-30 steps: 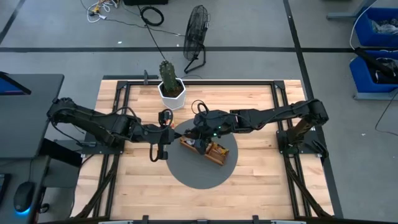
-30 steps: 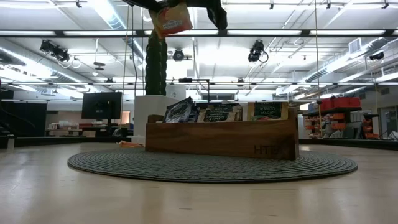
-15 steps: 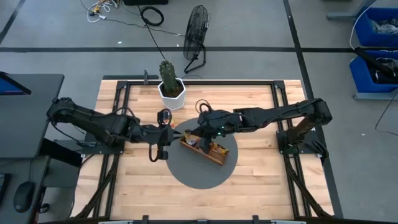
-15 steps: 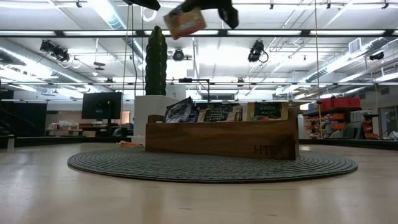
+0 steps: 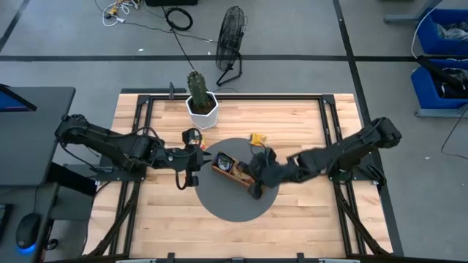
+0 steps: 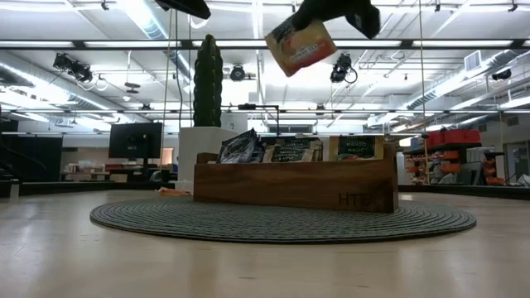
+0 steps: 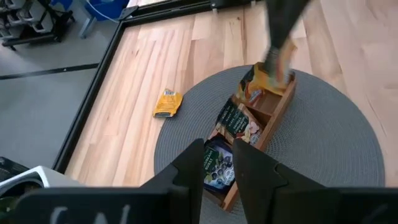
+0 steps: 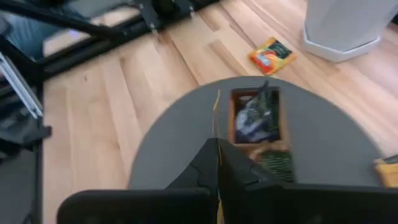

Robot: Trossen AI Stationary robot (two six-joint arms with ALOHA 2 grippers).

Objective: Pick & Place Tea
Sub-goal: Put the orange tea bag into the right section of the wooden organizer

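Right gripper [image 6: 331, 12] now at tray's [image 5: 235, 172] 4 o'clock end, pinching orange packet [image 6: 300, 47]; left gripper [image 7: 219, 168] parted, empty.

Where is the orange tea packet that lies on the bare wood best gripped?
Probably from straight above, the claw closing on two opposite edges of the orange packet: it lies flat on the table, apart from the mat, with the white plant pot close beside it.

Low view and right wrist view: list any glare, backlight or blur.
Low view: bright ceiling strips backlight the scene, so the wooden tray front is in shade and the orange packet held by the right claw reads dim. Right wrist view: soft motion blur over the tray and the loose orange packet.
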